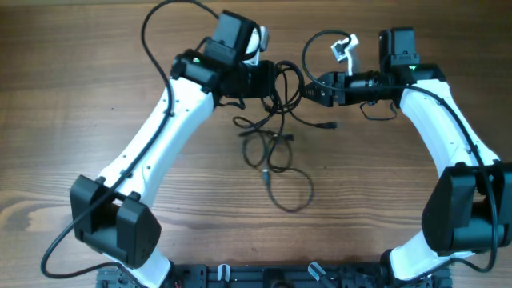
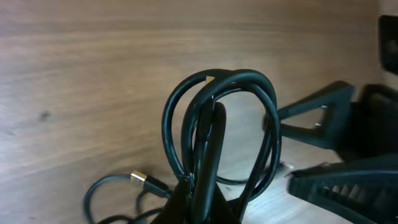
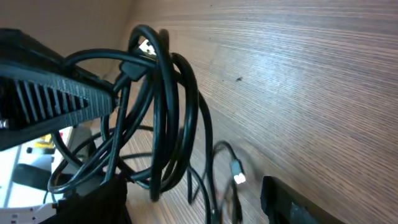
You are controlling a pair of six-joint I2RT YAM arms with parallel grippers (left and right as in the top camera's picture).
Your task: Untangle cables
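Left gripper (image 1: 276, 80) is clenched on the cables (image 1: 278, 152). Their loops arch over its shut jaws, and the slack trails below onto the wooden table (image 1: 96, 96). Right gripper (image 1: 307, 90) is released, jaws spread, with the loops just ahead. A small white piece (image 1: 346, 46) sits behind its jaws.

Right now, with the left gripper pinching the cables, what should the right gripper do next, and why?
Probably close the right gripper on one loop of the cables. The left gripper is shut on the bundle, while the right one is open with loops hanging between its fingers. The rest trails tangled on the table, so a second grip would let the arms pull apart.
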